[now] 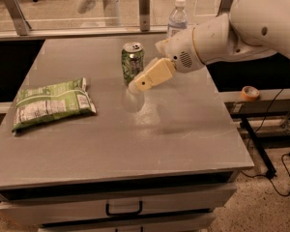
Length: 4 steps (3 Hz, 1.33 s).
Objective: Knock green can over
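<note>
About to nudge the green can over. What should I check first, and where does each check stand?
1. Green can standing upright on the table: ok.
2. Gripper about level with the can's top, on its camera-near right side: ok.
3. Gripper touching the can: cannot tell.
4. Snack bag lies well apart from the can: ok.
5. Water bottle stands behind the arm, apart from the can: ok.

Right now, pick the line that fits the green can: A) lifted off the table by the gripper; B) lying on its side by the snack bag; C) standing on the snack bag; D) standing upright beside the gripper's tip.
D: the green can stands upright on the table, the gripper about level with its top, nearer the camera.
</note>
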Tool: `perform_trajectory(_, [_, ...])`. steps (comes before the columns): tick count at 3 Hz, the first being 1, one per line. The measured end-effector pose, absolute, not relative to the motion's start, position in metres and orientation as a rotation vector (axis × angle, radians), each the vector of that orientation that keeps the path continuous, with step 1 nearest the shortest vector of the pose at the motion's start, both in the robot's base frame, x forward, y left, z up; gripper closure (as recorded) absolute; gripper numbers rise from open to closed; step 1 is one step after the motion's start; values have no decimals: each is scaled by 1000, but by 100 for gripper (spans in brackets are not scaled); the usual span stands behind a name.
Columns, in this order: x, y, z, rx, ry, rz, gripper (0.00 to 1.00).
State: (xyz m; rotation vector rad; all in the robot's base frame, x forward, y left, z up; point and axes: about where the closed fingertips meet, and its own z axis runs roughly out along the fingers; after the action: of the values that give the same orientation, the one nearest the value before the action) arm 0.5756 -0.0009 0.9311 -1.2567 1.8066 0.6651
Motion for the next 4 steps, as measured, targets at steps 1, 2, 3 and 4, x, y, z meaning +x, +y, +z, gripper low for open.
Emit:
perform_trajectory(1, [598, 2, 920, -1207, 1767, 676, 0])
perform_trajectory(2, [620, 21, 903, -1202, 1716, 724, 0])
perform_trajectory(3, [638, 33, 889, -1187, 1631, 787, 18])
perform_trajectory(4, [649, 35, 886, -1211, 1546, 800, 41])
